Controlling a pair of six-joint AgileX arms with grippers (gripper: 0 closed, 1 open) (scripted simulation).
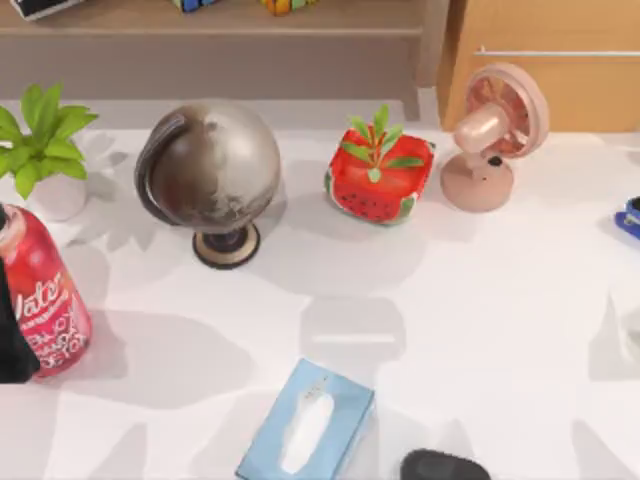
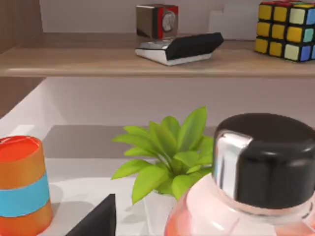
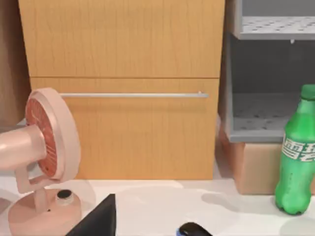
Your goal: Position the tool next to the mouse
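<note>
Your tool [image 1: 630, 217] sits at the table's far right edge, well apart from the mouse [image 1: 445, 466] at the front. It looks light, rigid, slick: pinch its narrow sides mid-length. I cannot tell either gripper's opening.

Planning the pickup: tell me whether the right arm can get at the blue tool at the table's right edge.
Probably yes. The tool lies in the open at the right edge, apart from the pink fan, with bare table around it. The right wrist view looks forward just over it.
</note>
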